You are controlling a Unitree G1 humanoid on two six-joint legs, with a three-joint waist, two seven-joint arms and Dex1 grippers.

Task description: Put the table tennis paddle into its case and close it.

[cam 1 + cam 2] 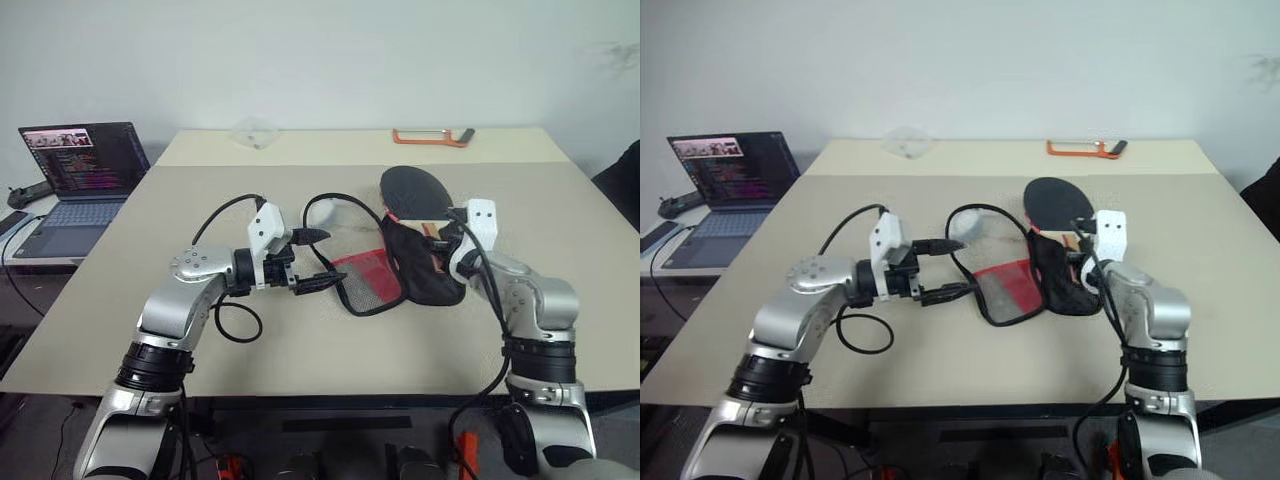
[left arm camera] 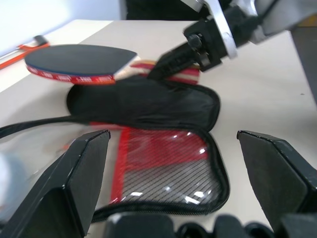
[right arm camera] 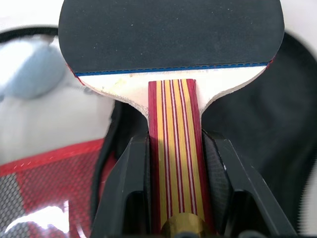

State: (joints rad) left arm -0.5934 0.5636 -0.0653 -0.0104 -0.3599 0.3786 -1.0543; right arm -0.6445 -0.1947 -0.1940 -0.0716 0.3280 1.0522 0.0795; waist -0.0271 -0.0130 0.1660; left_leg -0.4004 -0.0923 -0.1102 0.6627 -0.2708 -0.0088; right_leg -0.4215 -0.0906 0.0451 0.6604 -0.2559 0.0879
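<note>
Trouble is most likely at the mouth of the soft black-and-red paddle-shaped zip case, which lies unzipped and flopped open on the beige worktop, its red mesh flap spread flat and the black half bunched up beside it. The black-rubber table tennis paddle with the striped red-and-tan wooden handle is clamped by that handle in the right hand, and the round head is held out above the far end of the black half, not yet inside anything.

Nothing is being held by the left hand: its two black fingers are spread wide, aimed at the mesh flap from just beside it. So the case isn't pinned down at all. If the paddle head gets pushed against that crumpled black fabric, the whole pouch could probably just be shoved along the worktop instead of being entered.

Another snag: the opening isn't held up, so the paddle edge could be caught on the zip rim or slid on top of the fabric. A black cable looping close by could also be snagged.
</note>
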